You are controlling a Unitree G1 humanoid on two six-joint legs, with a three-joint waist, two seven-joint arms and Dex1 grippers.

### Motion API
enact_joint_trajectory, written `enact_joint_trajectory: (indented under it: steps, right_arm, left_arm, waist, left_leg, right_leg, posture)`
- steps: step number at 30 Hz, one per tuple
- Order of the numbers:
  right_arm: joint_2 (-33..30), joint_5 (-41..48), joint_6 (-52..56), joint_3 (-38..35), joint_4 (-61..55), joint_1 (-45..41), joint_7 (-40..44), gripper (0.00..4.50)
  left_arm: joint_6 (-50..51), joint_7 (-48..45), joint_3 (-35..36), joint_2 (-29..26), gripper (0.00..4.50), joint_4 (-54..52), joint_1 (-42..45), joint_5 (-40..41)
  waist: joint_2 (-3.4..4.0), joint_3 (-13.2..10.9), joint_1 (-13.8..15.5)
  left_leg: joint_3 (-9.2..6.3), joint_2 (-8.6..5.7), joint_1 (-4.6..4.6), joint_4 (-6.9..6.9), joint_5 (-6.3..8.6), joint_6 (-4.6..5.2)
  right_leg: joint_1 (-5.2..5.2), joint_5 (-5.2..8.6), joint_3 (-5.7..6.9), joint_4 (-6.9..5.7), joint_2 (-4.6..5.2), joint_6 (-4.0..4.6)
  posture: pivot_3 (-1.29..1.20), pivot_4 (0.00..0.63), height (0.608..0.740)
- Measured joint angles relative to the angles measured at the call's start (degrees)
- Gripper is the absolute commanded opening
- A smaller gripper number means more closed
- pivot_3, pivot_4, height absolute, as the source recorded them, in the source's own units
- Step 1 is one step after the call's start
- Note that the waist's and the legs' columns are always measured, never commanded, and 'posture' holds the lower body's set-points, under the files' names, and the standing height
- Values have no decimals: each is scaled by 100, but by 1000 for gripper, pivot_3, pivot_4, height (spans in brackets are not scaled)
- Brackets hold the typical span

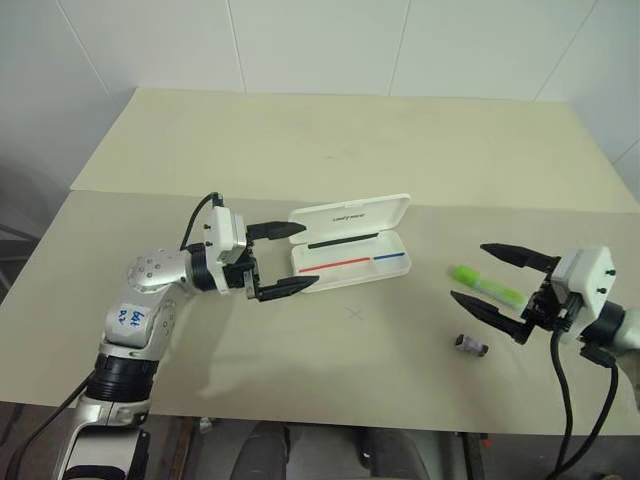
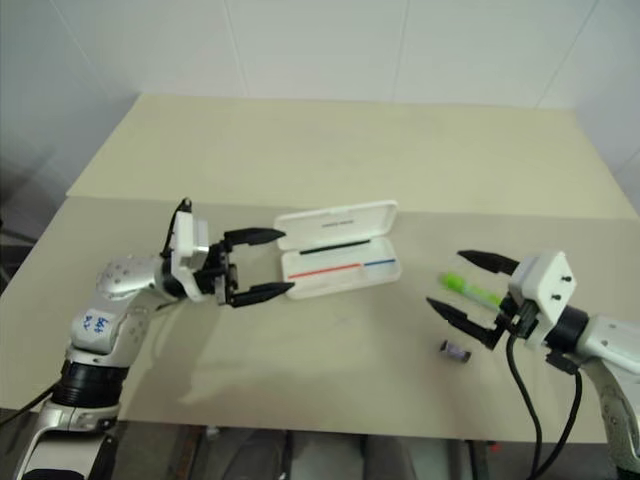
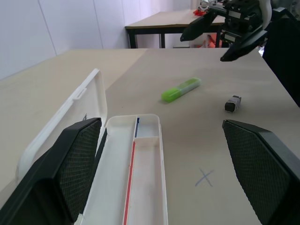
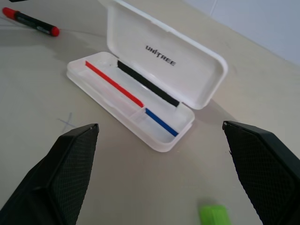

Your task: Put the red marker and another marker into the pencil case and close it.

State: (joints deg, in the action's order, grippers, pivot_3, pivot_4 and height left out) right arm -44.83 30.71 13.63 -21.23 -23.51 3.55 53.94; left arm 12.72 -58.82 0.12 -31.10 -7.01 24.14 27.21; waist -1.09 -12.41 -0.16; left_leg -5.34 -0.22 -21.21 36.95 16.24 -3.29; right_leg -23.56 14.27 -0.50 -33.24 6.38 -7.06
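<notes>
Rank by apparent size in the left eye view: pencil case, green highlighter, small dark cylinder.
1. pencil case, lying open, clearly the largest.
2. green highlighter, much shorter than the case.
3. small dark cylinder, smallest.
All three lie on the same table at similar depth, so the order is reliable.

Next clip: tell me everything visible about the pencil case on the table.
The pencil case is a flat white box with rounded corners, plastic by its look. It lies open on the beige table, its hinged lid tilted back, black lettering inside it. The tray holds a red line, a shorter blue line and a black strip along the hinge side; a small divider splits it. No marker is inside. The left gripper hovers at one end, jaws open; whether it touches the case is unclear.
</notes>
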Motion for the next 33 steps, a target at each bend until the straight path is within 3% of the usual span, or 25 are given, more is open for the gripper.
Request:
enact_joint_trajectory:
  steps: [5, 14, 21, 24, 28, 33]
  right_arm:
    - [63, -47, -46, 494, 173, -481, 83, 4500]
    - [62, 5, -82, 738, 375, -827, 286, 4500]
    - [45, 525, 384, 777, -198, -1250, 369, 4500]
    - [32, 621, 540, 800, -403, -1237, 366, 4500]
    - [36, 571, 539, 849, -397, -1166, 361, 4500]
    - [185, 454, 502, 998, -385, -1167, 264, 4500]
  left_arm:
    - [167, 127, 7, -114, 4438, -193, -24, 0]
    - [188, 261, 8, -161, 4438, -297, -178, -44]
    - [150, 268, 13, -330, 4438, -266, -232, -160]
    - [136, 268, 9, -338, 3862, -83, -231, -234]
    - [-37, 261, -98, -336, 2508, 204, -228, -515]
    - [-160, 199, -305, -319, 2508, 283, -208, -767]
  waist:
    - [-1, 0, 17]
    - [0, -1, -8]
    - [0, -1, 12]
    - [0, -1, 13]
    - [0, -1, 21]
    - [0, -1, 15]
  left_leg:
    - [-2, 0, 0, 4, 0, 0]
    - [0, 1, -1, -3, 0, 0]
    - [-2, 1, -2, 2, 0, 0]
    - [-2, 1, -3, 1, 0, 0]
    - [-1, 0, -5, 1, 0, 0]
    - [-1, 0, -4, -1, 0, 0]
  right_leg:
    - [0, -1, 1, -5, 0, 0]
    - [-1, -4, -1, 7, -2, -6]
    - [-1, -1, 0, -2, -2, -1]
    - [-2, -1, 0, 1, -2, -1]
    - [-2, -2, 0, 6, -1, -2]
    - [-2, -2, 0, 5, -1, -3]
  posture:
    - [0, 150, 740]
    - [0, 150, 740]
    - [0, 150, 740]
    - [0, 150, 740]
    - [0, 150, 740]
    - [0, 150, 740]
